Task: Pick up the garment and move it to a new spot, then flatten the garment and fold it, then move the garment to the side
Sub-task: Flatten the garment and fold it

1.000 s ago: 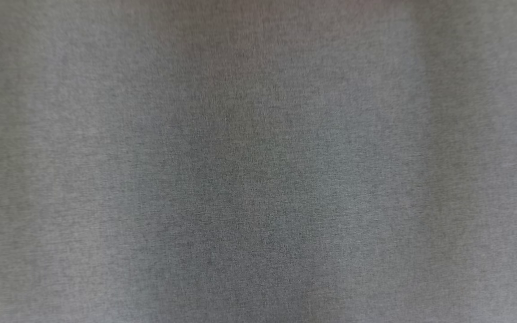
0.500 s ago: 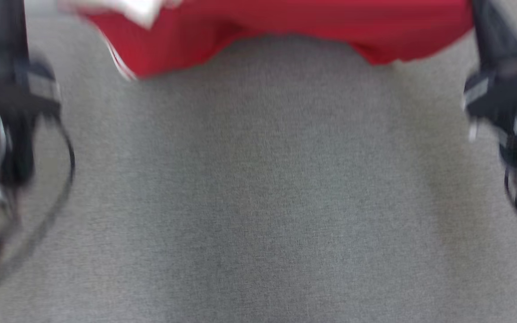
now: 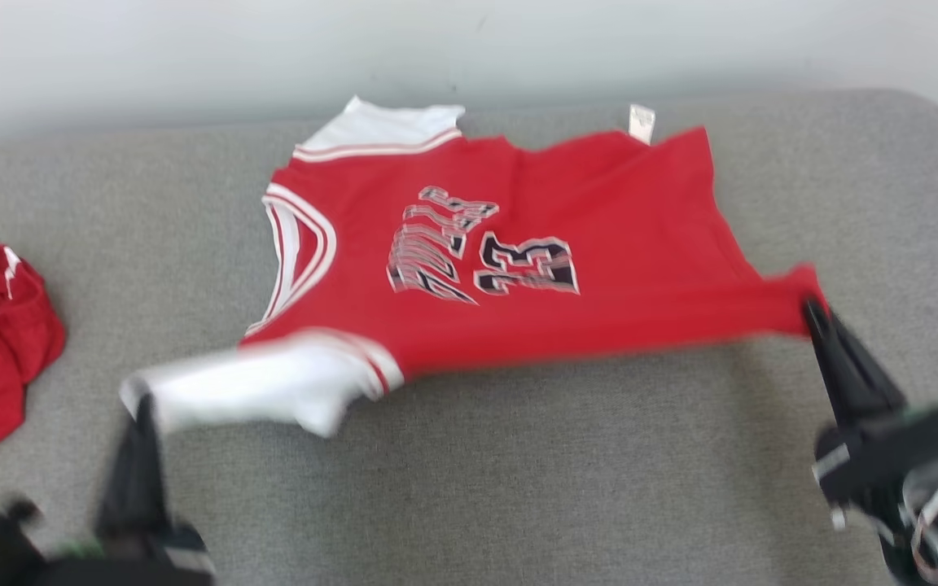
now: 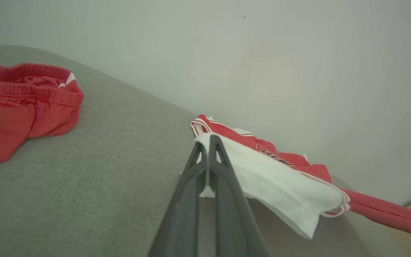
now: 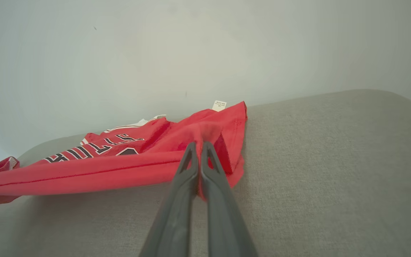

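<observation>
The left pincer [image 4: 208,142] grips the white sleeve [image 4: 273,178] of the garment [image 3: 518,244], the right pincer [image 5: 199,144] its red hem [image 5: 120,175]; even outward tension should lay it flat.

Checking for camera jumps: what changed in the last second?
The head camera swung up from bare grey cushion to the whole red jersey: a camera shift. The left claw, shut on its white sleeve, and right claw, shut on its hem, came into view. Cushion unchanged.

The red jersey [image 3: 518,244], white-sleeved with black-and-white lettering and a 23, lies spread face-up along the back edge of the grey cushion [image 3: 518,488], its near side lifted.
</observation>
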